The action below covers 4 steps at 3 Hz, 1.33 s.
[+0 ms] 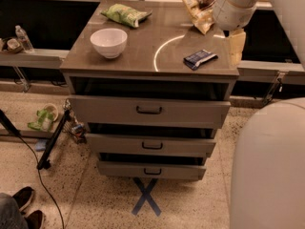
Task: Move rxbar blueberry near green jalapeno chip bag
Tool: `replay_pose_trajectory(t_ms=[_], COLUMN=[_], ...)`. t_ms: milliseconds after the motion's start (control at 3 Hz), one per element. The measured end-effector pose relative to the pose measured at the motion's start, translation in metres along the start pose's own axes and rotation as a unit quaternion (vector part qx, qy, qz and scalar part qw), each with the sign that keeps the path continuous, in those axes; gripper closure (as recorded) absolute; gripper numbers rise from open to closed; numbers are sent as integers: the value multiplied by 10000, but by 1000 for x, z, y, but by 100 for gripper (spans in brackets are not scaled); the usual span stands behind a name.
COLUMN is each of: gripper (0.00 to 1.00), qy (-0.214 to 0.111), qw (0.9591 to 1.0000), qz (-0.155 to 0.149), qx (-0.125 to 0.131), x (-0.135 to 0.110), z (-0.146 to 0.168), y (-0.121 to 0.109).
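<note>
Near the front right of the counter lies the rxbar blueberry, flat and dark blue. The tool hangs just right of it, at the counter's right edge. You cannot tell whether it is apart or together. Bring it over the bar's narrow width, then carry the bar far left, beside the green jalapeno chip bag. No lettering is legible.

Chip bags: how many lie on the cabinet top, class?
2. The green jalapeno chip bag lies back left; the tan chip bag back right, partly hidden by the arm. The gripper hangs by the cabinet's right edge.
</note>
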State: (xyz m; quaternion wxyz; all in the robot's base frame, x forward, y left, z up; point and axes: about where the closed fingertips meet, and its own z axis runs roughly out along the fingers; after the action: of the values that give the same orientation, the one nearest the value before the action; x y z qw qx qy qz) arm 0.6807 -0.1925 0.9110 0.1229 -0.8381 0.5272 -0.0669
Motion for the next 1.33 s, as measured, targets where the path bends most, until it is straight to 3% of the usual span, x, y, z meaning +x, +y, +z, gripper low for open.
replay_pose_trajectory(t_ms=[333, 667, 1000, 1333], gripper=[0, 0, 0, 0], qy=[-5, 38, 18, 20], qw=[9982, 9955, 9938, 9943], qz=[-584, -940, -1115, -1062], qx=[-157, -96, 11, -91], x=[2, 7, 10, 18], z=[21, 35, 51, 80], y=[-17, -40, -58, -63])
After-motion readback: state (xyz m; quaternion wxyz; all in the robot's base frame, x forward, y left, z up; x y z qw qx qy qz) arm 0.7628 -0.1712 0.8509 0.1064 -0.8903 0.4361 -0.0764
